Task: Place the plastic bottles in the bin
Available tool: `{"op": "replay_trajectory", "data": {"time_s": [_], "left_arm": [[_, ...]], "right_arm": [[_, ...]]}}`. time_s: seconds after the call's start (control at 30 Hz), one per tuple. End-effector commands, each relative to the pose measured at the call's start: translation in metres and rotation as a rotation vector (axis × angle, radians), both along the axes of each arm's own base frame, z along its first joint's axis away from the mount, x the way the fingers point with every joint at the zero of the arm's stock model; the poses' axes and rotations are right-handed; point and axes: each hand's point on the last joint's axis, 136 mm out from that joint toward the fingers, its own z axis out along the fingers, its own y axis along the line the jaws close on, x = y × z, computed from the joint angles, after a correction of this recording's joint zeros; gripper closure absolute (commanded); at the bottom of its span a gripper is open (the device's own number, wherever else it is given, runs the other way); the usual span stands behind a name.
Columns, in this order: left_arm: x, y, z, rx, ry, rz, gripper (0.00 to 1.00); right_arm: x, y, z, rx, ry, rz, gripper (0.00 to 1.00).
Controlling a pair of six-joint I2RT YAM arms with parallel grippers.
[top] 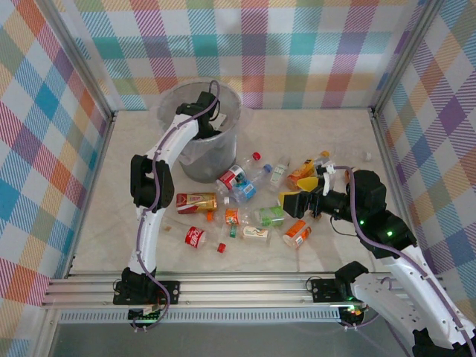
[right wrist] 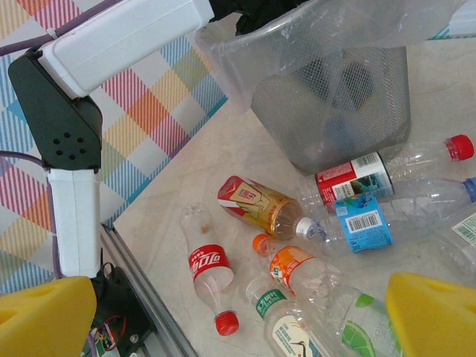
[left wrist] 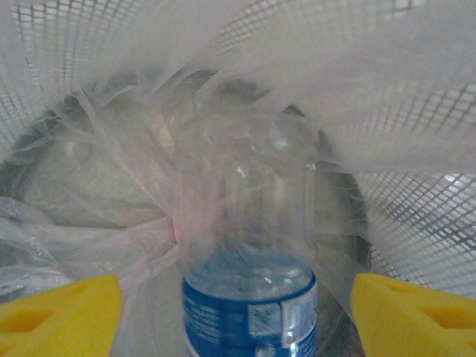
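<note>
The left gripper (top: 204, 111) hangs inside the mouth of the bin (top: 216, 160), at the far left of the table (top: 104, 230), so a bottle let go here can only fall into the bag liner (left wrist: 111, 186). Its yellow fingers (left wrist: 67, 312) stand wide apart, and the blue-labelled bottle (left wrist: 249, 297) between them touches neither one; I judge it is being dropped. The right gripper (top: 308, 192) is open too and holds nothing. It is high over the right side of the other bottles (top: 245, 195), which lie scattered just on the near side of the bin, probably to be ready for the next pick.
</note>
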Motion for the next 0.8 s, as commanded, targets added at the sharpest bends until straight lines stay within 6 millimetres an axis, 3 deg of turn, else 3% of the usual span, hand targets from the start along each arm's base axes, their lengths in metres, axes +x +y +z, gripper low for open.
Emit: {"op": "replay_trajectory", "data": {"time_s": [0.0, 0.3, 0.53, 0.77], "left_arm": [[-0.008, 0.0, 0.007, 0.021, 0.013, -0.002, 0.18], [-0.008, -0.002, 0.052, -0.031, -0.06, 0.027, 0.15], [-0.012, 0.001, 0.092, -0.065, -0.129, 0.053, 0.13], [-0.018, 0.004, 0.146, -0.126, -0.233, 0.098, 0.11]], "right_arm": [[-0.005, 0.002, 0.015, 0.021, -0.024, 0.025, 0.0], [0.01, -0.008, 0.008, -0.002, -0.014, -0.082, 0.0], [0.013, -0.005, 0.005, -0.006, 0.0, -0.071, 0.0], [0.021, -0.008, 0.003, -0.012, 0.022, -0.119, 0.0]]}}
